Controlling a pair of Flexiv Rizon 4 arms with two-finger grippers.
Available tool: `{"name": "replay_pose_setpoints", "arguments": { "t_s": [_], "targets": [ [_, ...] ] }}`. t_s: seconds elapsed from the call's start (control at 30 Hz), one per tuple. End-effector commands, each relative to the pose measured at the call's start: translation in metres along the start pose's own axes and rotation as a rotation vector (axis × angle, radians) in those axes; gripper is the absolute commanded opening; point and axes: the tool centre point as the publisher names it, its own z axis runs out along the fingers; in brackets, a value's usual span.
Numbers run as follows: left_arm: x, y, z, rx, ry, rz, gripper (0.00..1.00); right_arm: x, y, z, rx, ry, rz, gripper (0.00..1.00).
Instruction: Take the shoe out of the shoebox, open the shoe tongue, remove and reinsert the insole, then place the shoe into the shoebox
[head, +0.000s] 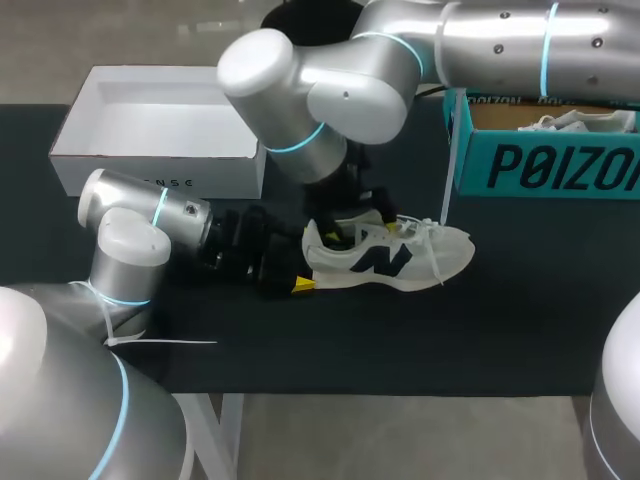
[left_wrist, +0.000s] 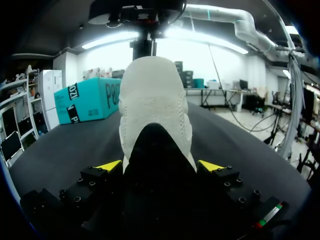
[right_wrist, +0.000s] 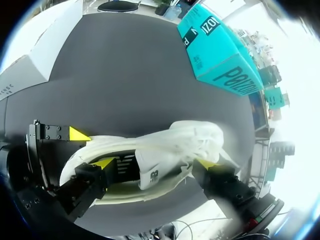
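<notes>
Looking like the tongue-opening step: left gripper pinches the shoe by its heel on the table, right gripper is at the tongue (open, not gripping it), so next probably needs a grip and a gentle pull back.

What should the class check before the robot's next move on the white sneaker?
1. White sneaker with navy logo out of its box, on black table: ok.
2. Left tool gripping heel from both sides: ok.
3. Right tool clamping tongue: no.
4. Insole removed: cannot tell.
5. Open white cardboard box empty: ok.
</notes>
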Motion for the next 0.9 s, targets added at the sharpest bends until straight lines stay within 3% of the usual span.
{"name": "replay_pose_setpoints", "arguments": {
  "t_s": [0.03, 0.27, 0.3, 0.37, 0.43, 0.47, 0.5, 0.9],
  "targets": [
    [-0.001, 0.0, 0.003, -0.001, 0.001, 0.001, 0.0, 0.007, 0.001, 0.007, 0.009, -0.005, 0.0, 1.0],
    [-0.001, 0.0, 0.003, -0.001, 0.001, 0.001, 0.0, 0.005, 0.0, 0.008, 0.009, -0.002, 0.01, 1.0],
    [-0.001, 0.0, 0.003, -0.001, 0.001, 0.001, 0.0, 0.005, 0.0, 0.008, 0.009, -0.002, 0.011, 0.96],
    [-0.001, 0.0, 0.003, -0.001, 0.001, 0.001, 0.0, 0.003, -0.001, 0.008, 0.005, 0.001, 0.017, 0.48],
    [-0.001, 0.0, 0.003, -0.001, 0.001, 0.001, 0.0, 0.002, -0.001, 0.009, 0.004, 0.005, 0.022, 0.28],
    [-0.001, 0.0, 0.003, -0.001, 0.001, 0.001, 0.0, 0.001, -0.002, 0.009, 0.003, 0.006, 0.025, 0.07],
    [-0.001, 0.0, 0.003, -0.001, 0.001, 0.001, 0.0, 0.0, -0.002, 0.009, 0.001, 0.008, 0.031, 0.0],
    [-0.001, 0.0, 0.003, -0.001, 0.001, 0.001, 0.0, -0.02, -0.002, 0.004, -0.01, -0.003, 0.067, 0.0]
  ]
}}
